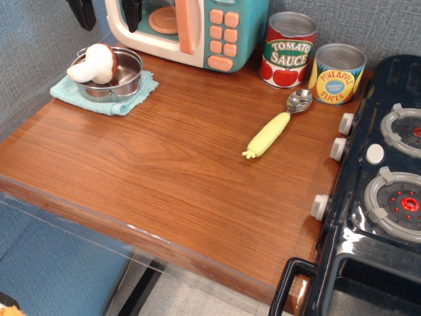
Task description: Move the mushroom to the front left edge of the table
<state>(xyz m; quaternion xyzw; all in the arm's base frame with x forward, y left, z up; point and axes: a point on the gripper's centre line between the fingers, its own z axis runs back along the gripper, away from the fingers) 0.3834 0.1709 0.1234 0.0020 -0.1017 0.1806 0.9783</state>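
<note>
while its 2 black fingers (81,13) hang at the top left with a wide gap between them, the gripper (106,13) holds nothing. just below it the mushroom (94,64) lies tipped on its side in a small metal pot (125,76), which rests on a folded teal cloth (108,100) at the back left corner of the table (164,164). behind stands a toy microwave (191,29). farther right lie a yellow-handled spoon (275,126), 2 cans (288,49) and a black toy stove (381,178).

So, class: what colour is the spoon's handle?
Pale yellow-green, on the spoon in the observation.image view.
</note>
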